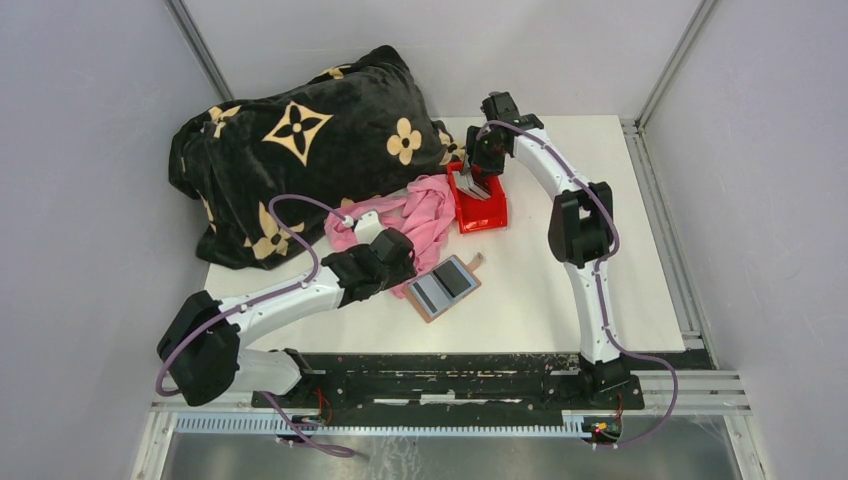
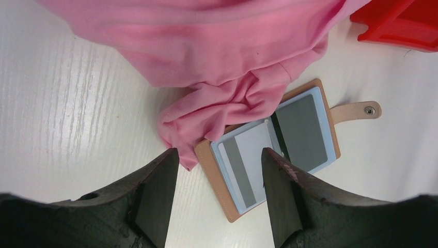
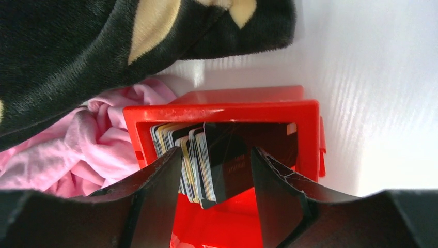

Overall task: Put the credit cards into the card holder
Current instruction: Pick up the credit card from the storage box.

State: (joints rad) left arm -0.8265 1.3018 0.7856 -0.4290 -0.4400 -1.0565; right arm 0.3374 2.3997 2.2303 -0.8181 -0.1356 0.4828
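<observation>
Cards: thin grey and dark credit cards point(image 3: 197, 164) upright in red plastic bin point(image 3: 222, 111); seen by right wrist and top camera.
Holder: brown leather card holder point(image 2: 297, 132) open on table, beside the bin.
Left wrist: pink cloth point(image 2: 217, 57) overlaps holder.
Right gripper point(image 3: 216, 155): wide, straddling cards.
Left gripper point(image 2: 219, 154): wide, empty.

Top camera high, looking down whole table point(image 1: 545, 295); wrist cameras close; all three share pink cloth point(image 1: 425, 212).

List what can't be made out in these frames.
- Right wrist: count of credit cards in the red bin; they overlap, partly behind the right gripper.
- Left wrist: one corner of the card holder, under the pink cloth.
- Top external: part of the bin's contents, blocked by the right gripper.
</observation>
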